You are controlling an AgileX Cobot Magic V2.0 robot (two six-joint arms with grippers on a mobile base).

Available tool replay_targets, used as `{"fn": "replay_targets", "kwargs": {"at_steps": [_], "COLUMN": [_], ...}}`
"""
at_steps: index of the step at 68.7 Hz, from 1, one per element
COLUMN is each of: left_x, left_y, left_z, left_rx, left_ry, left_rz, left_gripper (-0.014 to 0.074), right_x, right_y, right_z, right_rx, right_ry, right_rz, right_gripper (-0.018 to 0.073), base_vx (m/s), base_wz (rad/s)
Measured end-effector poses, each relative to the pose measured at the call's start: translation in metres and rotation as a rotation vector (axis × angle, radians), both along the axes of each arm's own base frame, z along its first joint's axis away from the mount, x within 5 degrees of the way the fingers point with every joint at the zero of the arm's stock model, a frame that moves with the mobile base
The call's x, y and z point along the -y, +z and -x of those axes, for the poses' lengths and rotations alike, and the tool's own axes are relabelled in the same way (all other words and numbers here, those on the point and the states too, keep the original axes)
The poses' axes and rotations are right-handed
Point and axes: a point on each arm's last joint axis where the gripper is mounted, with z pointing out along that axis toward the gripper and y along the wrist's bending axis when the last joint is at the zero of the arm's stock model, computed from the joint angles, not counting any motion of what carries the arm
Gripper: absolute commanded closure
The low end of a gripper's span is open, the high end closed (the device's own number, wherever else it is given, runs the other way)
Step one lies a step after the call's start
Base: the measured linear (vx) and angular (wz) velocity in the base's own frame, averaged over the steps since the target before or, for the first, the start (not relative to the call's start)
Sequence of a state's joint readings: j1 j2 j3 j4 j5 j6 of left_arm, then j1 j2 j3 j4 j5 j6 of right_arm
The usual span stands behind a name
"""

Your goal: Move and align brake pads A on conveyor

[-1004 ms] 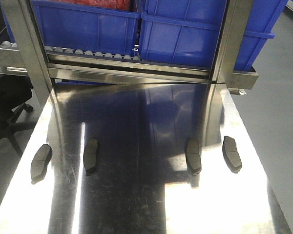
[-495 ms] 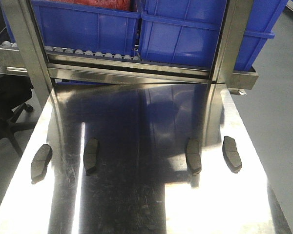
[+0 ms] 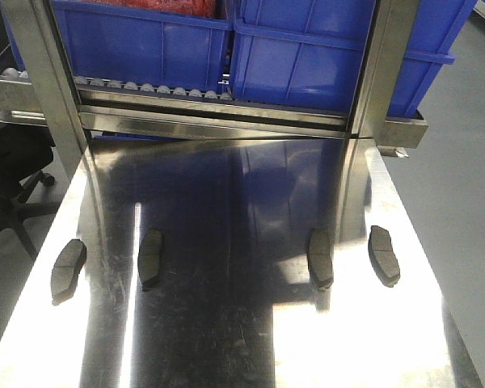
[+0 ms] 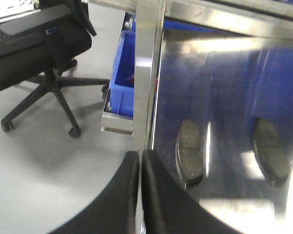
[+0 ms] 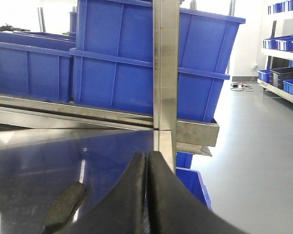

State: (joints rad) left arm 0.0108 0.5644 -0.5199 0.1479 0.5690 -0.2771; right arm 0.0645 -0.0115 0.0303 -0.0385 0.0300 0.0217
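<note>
Two grippers sit nearest the lenses. In the left wrist view the left gripper (image 4: 139, 160) fills the bottom centre, its black jaws pressed together with nothing between them. In the right wrist view the right gripper (image 5: 147, 160) is likewise closed and empty at the bottom centre. Left of it in that view, at the lower left, part of one dark pad lies on the steel table (image 3: 226, 347). In the front view this shiny table fills the lower frame, and all four brake pads A lie flat on it in a loose row across the middle, long sides running away from the camera. The far-left pad (image 3: 68, 267) sits near the table's left edge, angled a little. The inner-left pad (image 3: 150, 258) is near it. Well apart from these, across a bare stretch of steel, the inner-right pad (image 3: 320, 258) and the far-right pad (image 3: 384, 255) lie close together. Beyond the table, across the top of the frame, stands the steel roller rack (image 3: 145, 87) carrying blue bins (image 3: 307, 56). A black office chair (image 3: 12, 174) stands at the left edge.
</note>
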Motion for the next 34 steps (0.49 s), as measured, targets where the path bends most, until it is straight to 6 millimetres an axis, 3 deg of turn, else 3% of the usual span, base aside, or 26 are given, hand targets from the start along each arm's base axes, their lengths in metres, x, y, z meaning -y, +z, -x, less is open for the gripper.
{"fn": "replay_targets", "kwargs": {"at_steps": [7, 27, 34], "left_x": [0.0, 0.0, 0.0], "left_y": [0.002, 0.003, 0.008], "left_z": [-0.002, -0.008, -0.014], "left_rx": [0.022, 0.006, -0.05], "left_ry": [-0.004, -0.004, 0.003], "left_rz": [0.0, 0.0, -0.001], "left_gripper": [0.0493, 0.0139, 0.0067], "right_x": [0.0, 0.0, 0.0], "right_y": [0.0, 0.0, 0.0], "right_z": [0.0, 0.0, 0.0], "right_rx": [0.0, 0.0, 0.0], "right_ry": [0.0, 0.0, 0.0], "right_rz": [0.0, 0.0, 0.0], "right_gripper": [0.0569, 0.0569, 0.0569], "base_vx": [0.0, 0.0, 0.0], "base_wz": [0.0, 0.0, 0.0]}}
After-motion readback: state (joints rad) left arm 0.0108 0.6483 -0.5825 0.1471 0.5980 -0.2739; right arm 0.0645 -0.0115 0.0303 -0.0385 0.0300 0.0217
